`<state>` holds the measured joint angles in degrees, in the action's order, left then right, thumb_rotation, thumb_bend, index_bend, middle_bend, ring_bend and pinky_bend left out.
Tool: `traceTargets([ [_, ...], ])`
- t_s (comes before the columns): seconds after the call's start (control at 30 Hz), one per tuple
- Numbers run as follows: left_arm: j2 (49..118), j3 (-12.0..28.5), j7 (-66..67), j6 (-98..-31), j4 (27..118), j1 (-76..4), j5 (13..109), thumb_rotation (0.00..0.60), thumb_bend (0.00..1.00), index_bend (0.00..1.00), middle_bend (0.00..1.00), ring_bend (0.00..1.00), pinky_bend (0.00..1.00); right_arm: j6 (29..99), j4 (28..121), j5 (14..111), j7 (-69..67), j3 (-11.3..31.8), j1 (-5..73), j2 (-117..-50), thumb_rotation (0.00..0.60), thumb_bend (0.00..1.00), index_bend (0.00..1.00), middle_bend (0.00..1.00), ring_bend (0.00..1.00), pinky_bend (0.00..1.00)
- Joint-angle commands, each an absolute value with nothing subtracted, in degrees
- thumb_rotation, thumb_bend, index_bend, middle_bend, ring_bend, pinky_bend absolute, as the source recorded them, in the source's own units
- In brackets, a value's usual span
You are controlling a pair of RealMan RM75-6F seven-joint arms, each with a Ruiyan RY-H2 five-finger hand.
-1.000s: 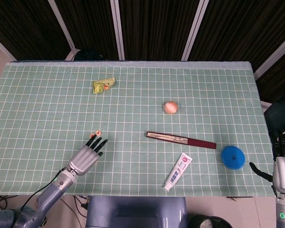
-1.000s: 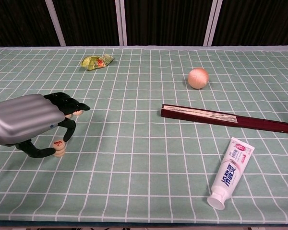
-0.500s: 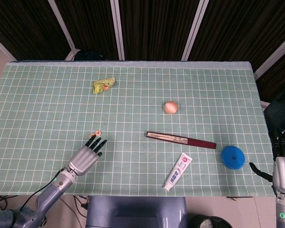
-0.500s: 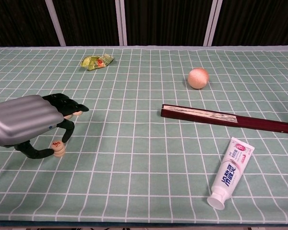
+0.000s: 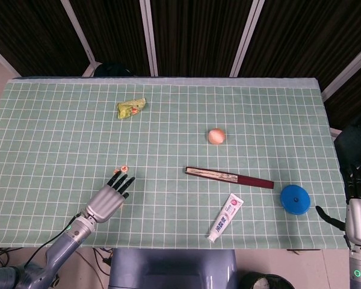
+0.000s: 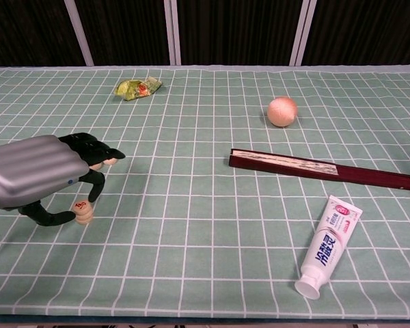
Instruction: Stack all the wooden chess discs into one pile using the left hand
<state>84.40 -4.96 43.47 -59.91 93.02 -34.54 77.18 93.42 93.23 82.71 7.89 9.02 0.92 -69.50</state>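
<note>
Table (image 5: 48, 120) w/ green white-grid cloth. Landmark = closed dark-red fan (image 5: 229, 177), lying flat approx mid-table. Peach-coloured ball (image 5: 216, 136) just behind fan's left end. Toothpaste tube (image 5: 225, 218) in front of fan, cap twd front edge. Blue round lid (image 5: 295, 199) right of fan's handle end, near it. Crumpled yellow-green wrapper (image 5: 131, 108) far back-left of fan. Small stack of wooden chess discs (image 6: 83, 212) + two other discs well left of fan.

Bright, even overhead light, soft shadows, both views sharp
</note>
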Motion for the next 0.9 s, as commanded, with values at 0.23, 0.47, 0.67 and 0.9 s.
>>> traceTargets([
  [0.23, 84.48, -4.79, 43.69, -59.58, 93.09, -34.38, 77.4, 0.6, 0.31, 0.45, 0.01, 0.0, 0.0, 93.53, 93.3, 82.73, 7.94, 9.08, 0.92, -69.5, 0.6, 0.23, 0.09, 0.01, 0.0, 0.0],
  [0.47, 83.59, -4.23, 43.43, -61.61, 93.74, -33.49, 78.19, 0.6, 0.31, 0.43, 0.01, 0.0, 0.0, 93.5, 93.24, 82.67, 7.88, 9.09, 0.92, -69.52, 0.6, 0.23, 0.09, 0.01, 0.0, 0.0],
  [0.67, 82.19, -1.78, 41.87, -63.16, 93.58, -33.22, 77.05, 0.6, 0.26, 0.38, 0.0, 0.0, 0.0, 93.53, 93.35, 82.57, 7.92, 9.13, 0.89, -69.56, 0.6, 0.23, 0.09, 0.01, 0.0, 0.0],
  [0.9, 82.69, 4.27, 40.22, -59.82, 90.08, -36.22, 70.39, 0.6, 0.26, 0.37, 0.0, 0.0, 0.0, 93.47, 93.41, 82.53, 8.26, 9.06, 0.91, -69.75, 0.6, 0.23, 0.09, 0.01, 0.0, 0.0],
])
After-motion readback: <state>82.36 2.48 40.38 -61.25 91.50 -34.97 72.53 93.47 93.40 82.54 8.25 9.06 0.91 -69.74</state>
